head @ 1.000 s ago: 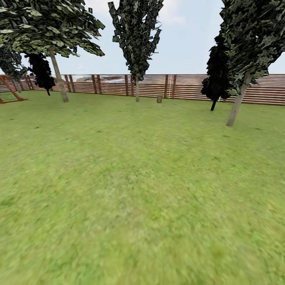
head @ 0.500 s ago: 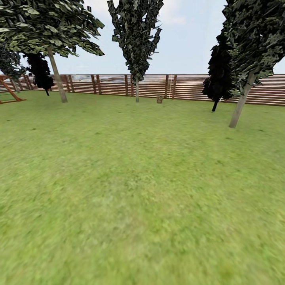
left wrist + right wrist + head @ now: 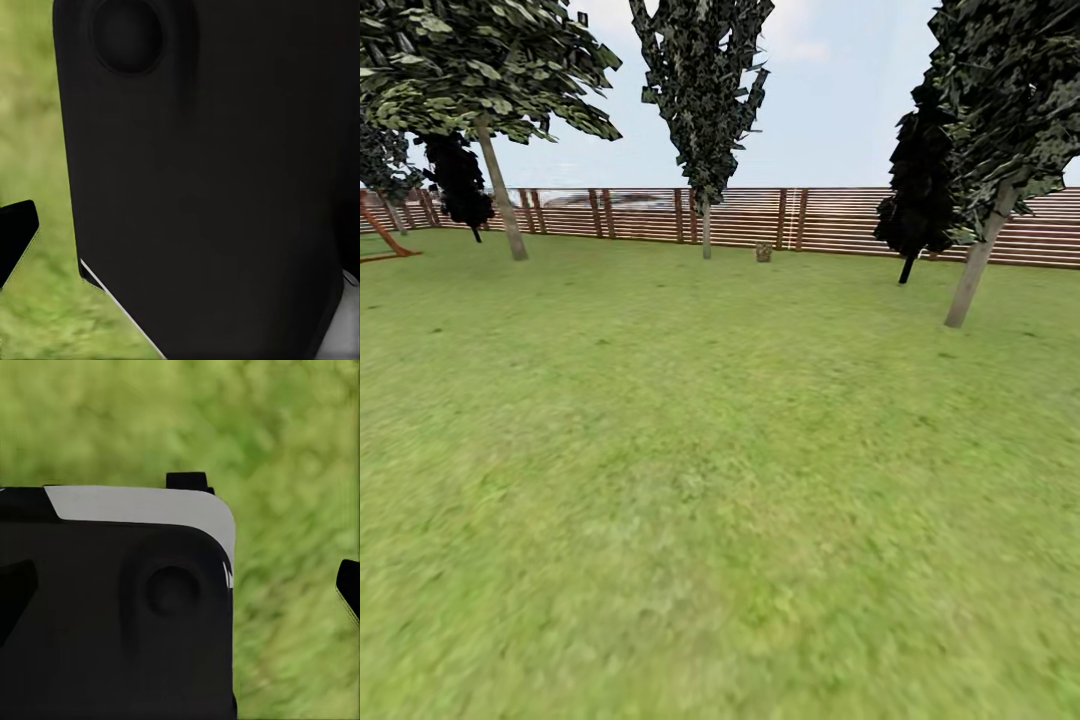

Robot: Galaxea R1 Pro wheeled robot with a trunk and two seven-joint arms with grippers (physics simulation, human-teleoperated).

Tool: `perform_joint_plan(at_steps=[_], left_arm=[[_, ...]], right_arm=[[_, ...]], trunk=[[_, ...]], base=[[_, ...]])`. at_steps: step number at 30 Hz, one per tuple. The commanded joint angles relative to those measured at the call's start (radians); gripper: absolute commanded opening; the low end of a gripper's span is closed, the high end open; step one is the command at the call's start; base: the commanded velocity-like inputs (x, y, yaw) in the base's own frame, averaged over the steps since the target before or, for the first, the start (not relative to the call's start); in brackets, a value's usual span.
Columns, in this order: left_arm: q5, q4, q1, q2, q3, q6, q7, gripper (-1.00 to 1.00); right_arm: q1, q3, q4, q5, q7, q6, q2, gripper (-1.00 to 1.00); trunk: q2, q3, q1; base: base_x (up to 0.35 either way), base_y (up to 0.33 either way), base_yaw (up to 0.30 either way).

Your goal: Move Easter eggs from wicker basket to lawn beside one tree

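Where fence runs, tiny brown wicker basket (image 3: 763, 252).

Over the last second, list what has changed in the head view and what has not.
The whole view has shifted: the right tree has slid outward and lower, the playset toward the left edge, so the camera is moving, apparently forward. The wicker basket sits by the fence as before; nothing grasped or released.

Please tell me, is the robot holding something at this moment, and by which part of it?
It is holding nothing. Both wrist views show mostly dark robot body over the lawn, and the jaws are open. The small brown wicker basket stands far away by the fence.
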Motion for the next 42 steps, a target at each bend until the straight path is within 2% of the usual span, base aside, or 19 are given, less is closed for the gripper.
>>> perform_joint_plan(at_steps=[1, 42], left_arm=[[0.001, 0.000, 0.000, 0.000, 0.002, -0.002, -0.001, 1.00], [0.001, 0.000, 0.000, 0.000, 0.002, -0.003, -0.001, 1.00]], right_arm=[[-0.001, -0.005, 0.001, 0.002, 0.003, -0.004, 0.000, 1.00], [-0.001, -0.009, 0.001, 0.000, 0.011, 0.002, 0.003, 1.00]], trunk=[[0.000, -0.001, 0.001], [0.000, -0.001, 0.001]], base=[[0.337, 0.000, 0.000], [0.337, 0.000, 0.000]])
